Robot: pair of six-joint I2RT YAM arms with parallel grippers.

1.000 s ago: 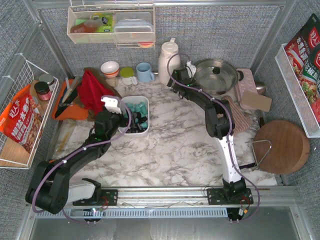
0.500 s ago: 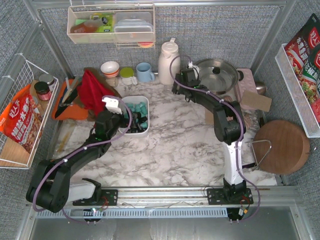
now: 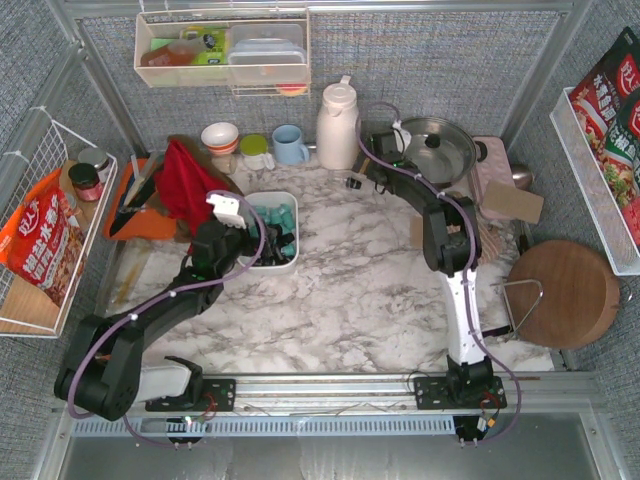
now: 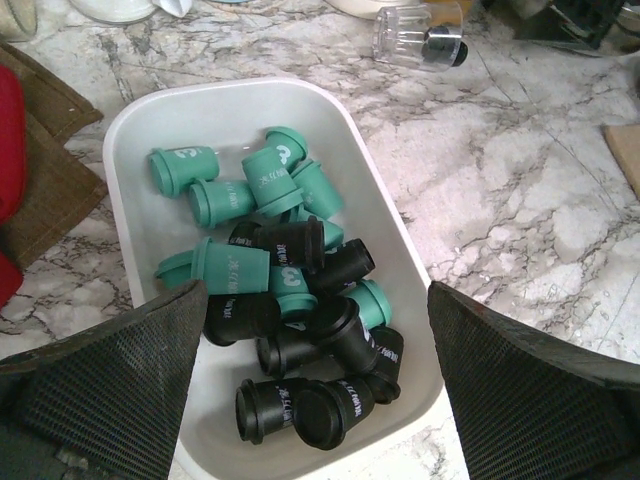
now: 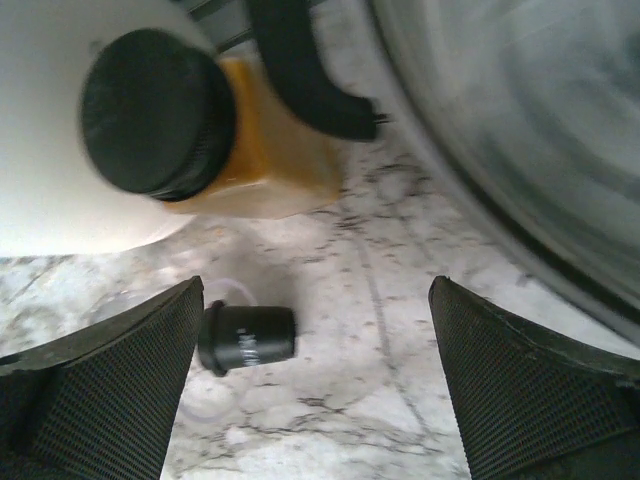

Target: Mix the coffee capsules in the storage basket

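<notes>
Logged left gripper (image 4: 315, 292) wide-jawed, empty, above storage basket (image 4: 135, 212) of coffee capsules (image 4: 290, 243); right gripper (image 5: 315, 290) wide, empty, above stray black capsule (image 5: 246, 338)

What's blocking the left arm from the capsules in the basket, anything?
Probably nothing, so yes: the left gripper hangs open over the basket, and the capsules lie uncovered right below it.

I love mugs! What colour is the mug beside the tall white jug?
Light blue. The small handled mug shows best in the top external view.
</notes>
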